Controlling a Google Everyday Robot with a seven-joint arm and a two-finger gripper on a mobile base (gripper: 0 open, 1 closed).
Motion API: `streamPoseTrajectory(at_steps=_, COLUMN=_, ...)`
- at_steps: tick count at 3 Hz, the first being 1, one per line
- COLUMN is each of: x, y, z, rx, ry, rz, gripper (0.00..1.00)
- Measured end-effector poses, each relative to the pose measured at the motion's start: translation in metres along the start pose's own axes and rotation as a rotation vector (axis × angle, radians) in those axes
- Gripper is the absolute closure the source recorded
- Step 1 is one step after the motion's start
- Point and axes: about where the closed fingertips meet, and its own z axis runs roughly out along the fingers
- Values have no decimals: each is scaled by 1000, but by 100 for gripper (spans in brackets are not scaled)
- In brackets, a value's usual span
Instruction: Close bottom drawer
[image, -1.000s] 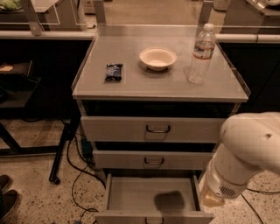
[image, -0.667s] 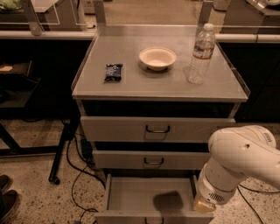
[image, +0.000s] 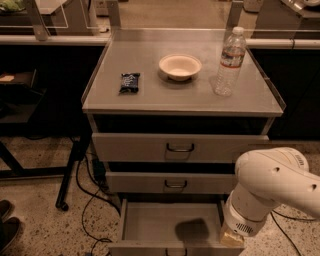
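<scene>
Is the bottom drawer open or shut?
Open: the grey metal bottom drawer is pulled out, inside showing. The hand sits at its right front corner.

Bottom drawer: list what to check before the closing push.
1. Bottom drawer pulled out, needing a push: ok.
2. Nothing poking above its rim: ok.
3. Claw at the drawer's front right corner, under the arm: ok.
4. Claw touching the drawer front: cannot tell.
5. Middle drawer pushed in, out of the way: ok.
6. Water bottle upright on the cabinet top: ok.
</scene>
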Motion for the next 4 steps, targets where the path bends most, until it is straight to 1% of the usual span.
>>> streamPoseTrajectory(at_steps=1, x=4, y=-2, z=54, rx=-43, ry=30, rz=22, gripper=100)
streamPoseTrajectory(at_steps=2, x=4, y=-17, z=116, rx=-76, ry=58, rz=64, gripper=100)
streamPoseTrajectory(at_steps=3, x=5, y=-14, z=129, rx=-101, ry=64, rz=75, gripper=100)
streamPoseTrajectory(at_steps=4, x=5, y=-14, z=129, rx=-101, ry=64, rz=75, gripper=100)
